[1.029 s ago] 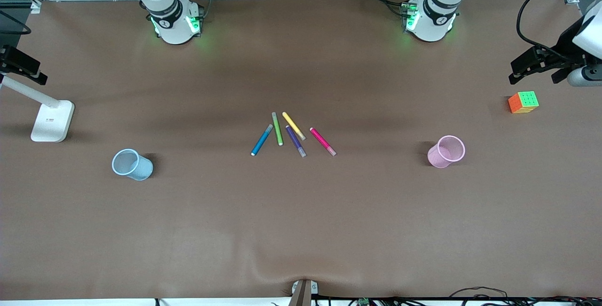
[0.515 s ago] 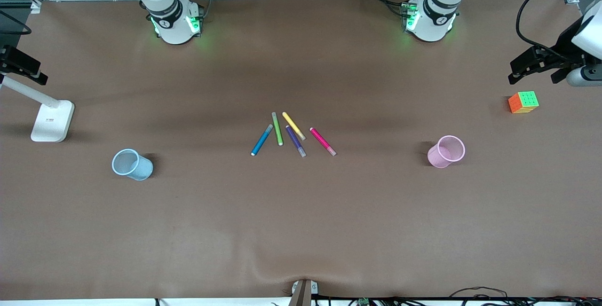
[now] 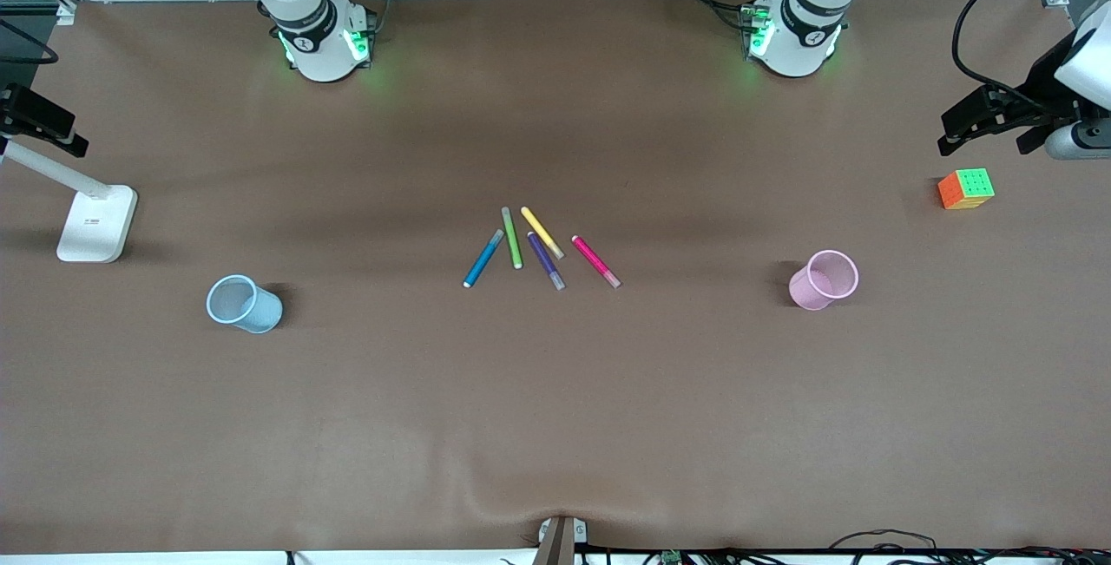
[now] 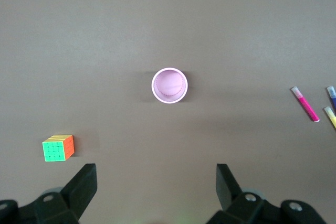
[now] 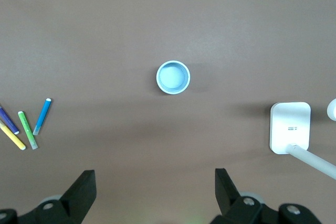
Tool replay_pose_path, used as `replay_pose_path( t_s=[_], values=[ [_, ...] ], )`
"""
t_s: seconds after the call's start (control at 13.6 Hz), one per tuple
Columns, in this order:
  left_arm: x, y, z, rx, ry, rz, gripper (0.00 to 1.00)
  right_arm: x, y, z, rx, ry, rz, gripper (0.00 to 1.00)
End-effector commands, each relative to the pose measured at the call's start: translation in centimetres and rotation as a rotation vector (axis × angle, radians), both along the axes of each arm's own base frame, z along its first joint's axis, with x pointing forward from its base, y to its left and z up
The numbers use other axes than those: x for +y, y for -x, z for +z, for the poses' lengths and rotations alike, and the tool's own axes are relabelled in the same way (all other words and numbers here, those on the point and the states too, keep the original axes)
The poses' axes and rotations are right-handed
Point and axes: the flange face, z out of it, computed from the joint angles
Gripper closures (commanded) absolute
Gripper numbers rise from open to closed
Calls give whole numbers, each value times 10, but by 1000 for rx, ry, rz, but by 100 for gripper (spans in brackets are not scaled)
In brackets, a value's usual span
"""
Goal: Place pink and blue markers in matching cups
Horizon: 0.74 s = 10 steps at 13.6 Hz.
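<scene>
Nothing moved. Left pincer (image 4: 155, 192), right pincer (image 5: 155, 192) released; pink marker (image 3: 595, 261) lies diagonal.

Pink cup (image 3: 823, 280), blue cup (image 3: 244, 304)

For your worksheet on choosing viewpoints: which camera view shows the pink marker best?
The front view: the pink marker lies whole and unobstructed among the other pens at mid-table. The left wrist view catches it whole too, but near the picture's edge. The right wrist view does not show it at all.
</scene>
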Motion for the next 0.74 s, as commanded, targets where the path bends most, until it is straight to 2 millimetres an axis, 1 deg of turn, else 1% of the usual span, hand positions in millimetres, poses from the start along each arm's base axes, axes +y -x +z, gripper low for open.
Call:
replay_pose_path(
  t_s=[0.0, 0.22, 0.66],
  values=[
    [-1, 6, 6, 1, 2, 2, 0, 4, 0, 3, -1, -3, 20, 0],
    [-1, 7, 7, -1, 2, 2, 0, -4, 0, 1, 2, -4, 6, 0],
    [-2, 7, 7, -1, 2, 1, 0, -3, 0, 1, 5, -4, 9, 0]
  ],
)
